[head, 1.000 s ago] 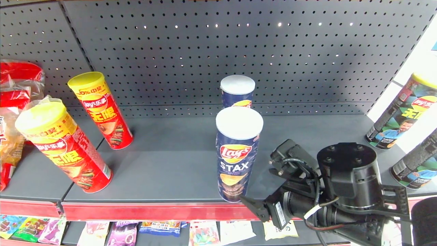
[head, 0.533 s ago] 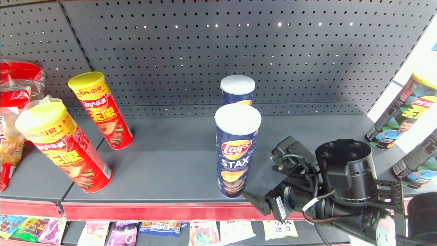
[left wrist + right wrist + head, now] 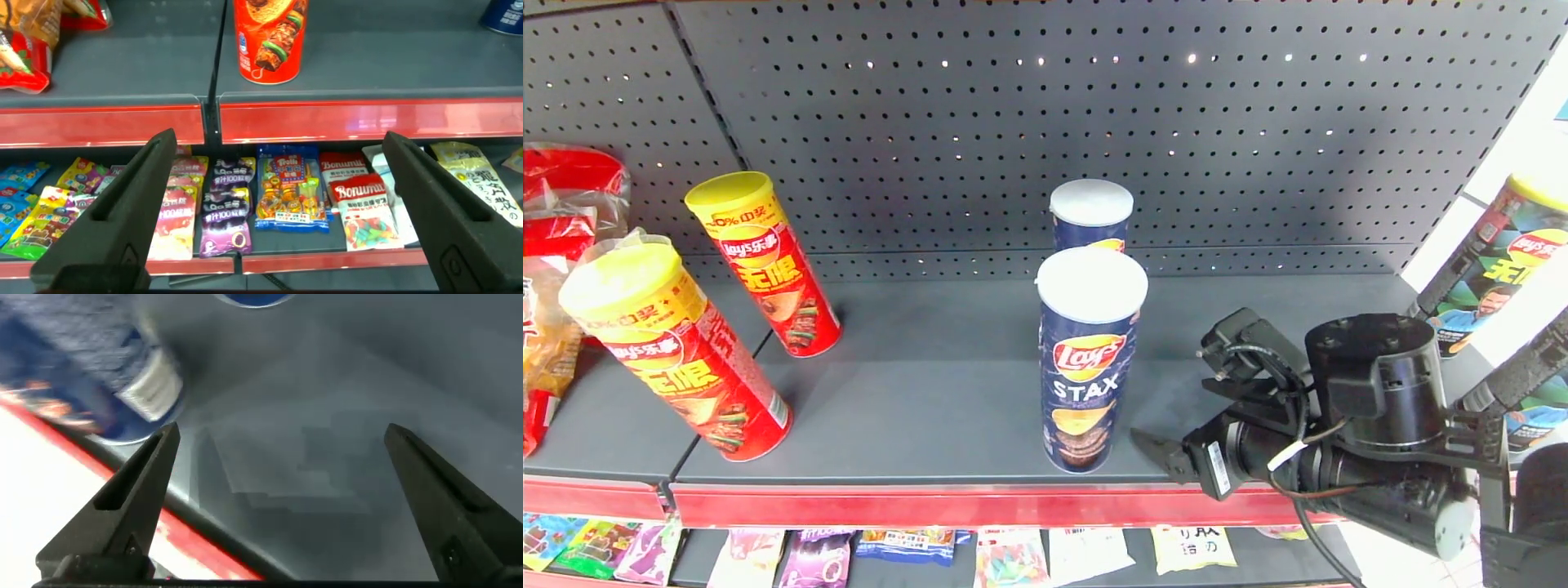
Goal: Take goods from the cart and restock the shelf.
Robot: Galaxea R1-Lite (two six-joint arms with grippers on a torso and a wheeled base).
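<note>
A blue can [image 3: 1090,359] stands upright at the front edge of the shelf [image 3: 915,392], with a second blue can [image 3: 1091,214] directly behind it near the back wall. The right gripper [image 3: 279,433], fingers spread and holding nothing, sits just right of the front can without touching it. Two red cans [image 3: 764,261] stand toward the shelf's left end. The left gripper [image 3: 278,139], also spread wide, faces candy packets [image 3: 286,196] on the lower shelf [image 3: 343,260].

Head camera overlooks shelf [image 3: 931,392]; wrist cameras closely face its front
</note>
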